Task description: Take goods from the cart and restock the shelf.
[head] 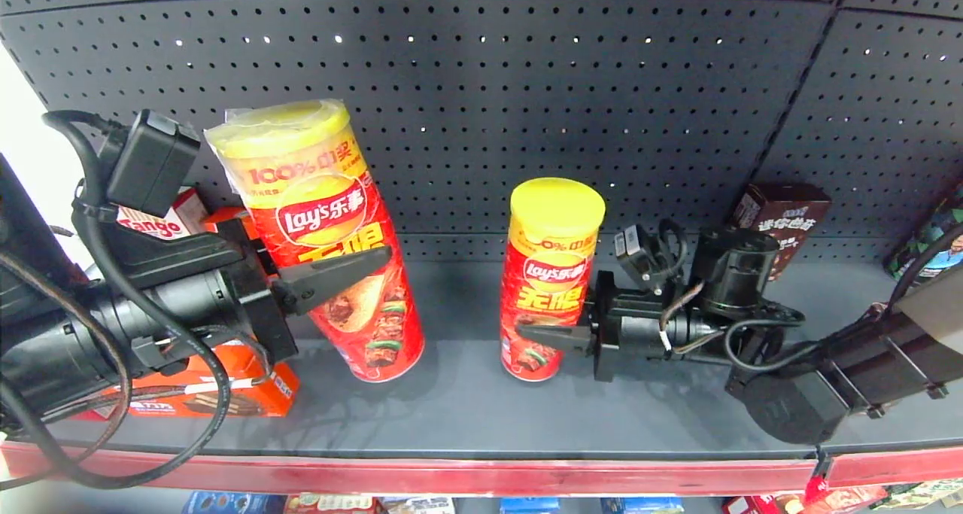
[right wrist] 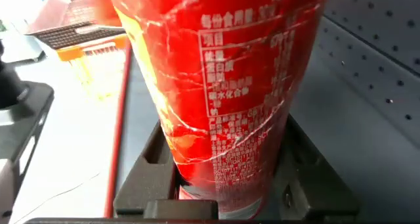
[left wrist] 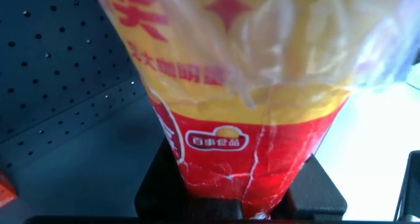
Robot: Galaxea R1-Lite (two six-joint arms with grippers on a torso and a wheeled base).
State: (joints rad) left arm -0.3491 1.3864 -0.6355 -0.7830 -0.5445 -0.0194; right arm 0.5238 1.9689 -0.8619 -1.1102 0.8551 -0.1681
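Two red chip cans with yellow lids are at the grey shelf (head: 466, 401). The larger can (head: 323, 235), wrapped in clear film, leans to the left with its base at the shelf board. My left gripper (head: 353, 262) is shut on its middle, and the left wrist view has the can (left wrist: 249, 138) between the fingers (left wrist: 164, 184). The smaller can (head: 553, 273) stands upright in the middle of the shelf. My right gripper (head: 534, 322) is shut on its lower part from the right, and the can (right wrist: 223, 86) rises between the fingers (right wrist: 151, 171).
An orange box (head: 218, 390) lies on the shelf under my left arm, with a red and white box (head: 162, 220) behind it. A brown box (head: 782, 213) stands at the back right by the pegboard (head: 527, 85). The red shelf lip (head: 481, 475) runs along the front.
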